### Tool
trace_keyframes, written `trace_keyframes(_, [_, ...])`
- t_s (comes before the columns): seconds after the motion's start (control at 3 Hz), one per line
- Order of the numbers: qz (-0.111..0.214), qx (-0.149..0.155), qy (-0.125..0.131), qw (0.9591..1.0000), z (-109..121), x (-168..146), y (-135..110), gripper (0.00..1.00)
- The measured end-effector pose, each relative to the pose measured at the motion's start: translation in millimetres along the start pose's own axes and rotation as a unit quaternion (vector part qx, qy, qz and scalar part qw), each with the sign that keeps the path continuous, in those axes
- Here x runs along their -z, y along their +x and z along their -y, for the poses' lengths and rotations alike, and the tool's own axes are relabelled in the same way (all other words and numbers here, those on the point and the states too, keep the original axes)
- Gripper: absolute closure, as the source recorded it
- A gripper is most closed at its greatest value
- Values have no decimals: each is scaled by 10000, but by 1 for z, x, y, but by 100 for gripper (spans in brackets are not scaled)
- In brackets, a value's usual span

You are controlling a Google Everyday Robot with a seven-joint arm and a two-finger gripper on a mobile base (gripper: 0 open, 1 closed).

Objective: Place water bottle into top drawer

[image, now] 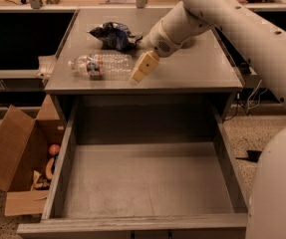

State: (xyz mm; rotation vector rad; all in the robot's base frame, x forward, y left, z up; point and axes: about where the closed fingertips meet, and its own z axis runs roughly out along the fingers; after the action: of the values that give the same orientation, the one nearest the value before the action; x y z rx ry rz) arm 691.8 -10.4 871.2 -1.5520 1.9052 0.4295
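The water bottle (102, 65) lies on its side on the cabinet top (197, 68), cap to the left, near the front left edge. My gripper (141, 69) hangs just to the right of the bottle's base, its cream fingers (143, 66) pointing down and left, close to the bottle. The top drawer (147, 183) stands pulled out below the cabinet top, and nothing lies on its flat grey bottom.
A dark blue wrinkly snack bag (113, 35) lies on the cabinet top behind the bottle. A brown cardboard box (20, 161) with small items stands on the floor to the left of the drawer. Cables lie on the floor to the right.
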Motion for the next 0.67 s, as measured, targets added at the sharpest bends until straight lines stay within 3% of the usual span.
trace_keyframes(0.33, [262,102,18,9996,9,-20,-13,0])
trace_keyframes(0.67, [445,141,-96,9989,7,-44,-28,16])
